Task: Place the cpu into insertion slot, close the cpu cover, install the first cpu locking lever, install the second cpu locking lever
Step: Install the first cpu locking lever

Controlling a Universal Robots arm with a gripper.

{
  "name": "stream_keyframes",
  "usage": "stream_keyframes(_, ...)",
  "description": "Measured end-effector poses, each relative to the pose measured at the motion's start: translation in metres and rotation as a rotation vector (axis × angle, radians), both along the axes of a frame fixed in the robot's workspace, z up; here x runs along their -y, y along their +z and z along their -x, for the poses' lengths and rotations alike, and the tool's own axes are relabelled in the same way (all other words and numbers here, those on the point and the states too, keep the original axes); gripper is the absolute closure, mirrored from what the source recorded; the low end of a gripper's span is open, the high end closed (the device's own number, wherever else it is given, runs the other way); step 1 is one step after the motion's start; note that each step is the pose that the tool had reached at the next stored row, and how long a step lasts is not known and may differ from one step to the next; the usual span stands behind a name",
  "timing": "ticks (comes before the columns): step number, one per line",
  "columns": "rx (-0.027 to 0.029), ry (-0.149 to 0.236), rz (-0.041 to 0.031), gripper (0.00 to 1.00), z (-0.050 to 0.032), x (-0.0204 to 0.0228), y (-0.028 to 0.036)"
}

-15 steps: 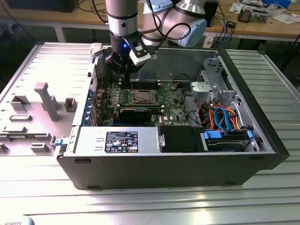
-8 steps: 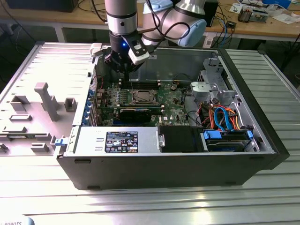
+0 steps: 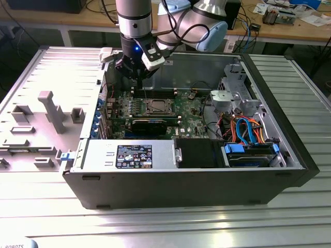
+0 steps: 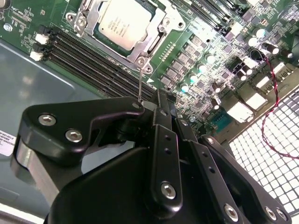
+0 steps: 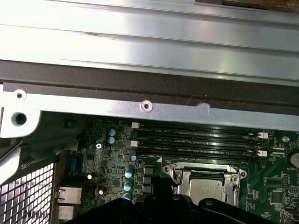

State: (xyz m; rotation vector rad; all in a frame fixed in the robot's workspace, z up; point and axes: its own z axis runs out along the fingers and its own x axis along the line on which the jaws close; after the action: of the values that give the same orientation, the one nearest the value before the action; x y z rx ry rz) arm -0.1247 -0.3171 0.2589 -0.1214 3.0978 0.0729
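Silver cpu (image 4: 122,22) seated in insertion slot (image 4: 161,35), edges unobstructed.

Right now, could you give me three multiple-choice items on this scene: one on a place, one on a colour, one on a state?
1. Where is the cpu?
A in the insertion slot
B on the table
C in the drive bay
2. Which colour has the circuit board?
A blue
B green
C red
3. How is the cpu cover?
A raised upright
B removed
C lying flat around the cpu

1 A: its silver top sits inside the slot's rim.
2 B: green surrounds the slot.
3 C: the frame lies flat.
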Motion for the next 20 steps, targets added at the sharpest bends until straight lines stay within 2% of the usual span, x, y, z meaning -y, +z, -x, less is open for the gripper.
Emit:
stream_keyframes(9, 0.0, 0.0, -0.0001, 0.89, 0.0, 0.0, 0.0)
stream_keyframes(12, 0.0, 0.0, -0.0001, 0.89, 0.0, -0.0029, 0.0)
stream_keyframes(20, -0.0001, 0.0, -0.0001, 0.89, -0.0039, -0.0033, 0.0)
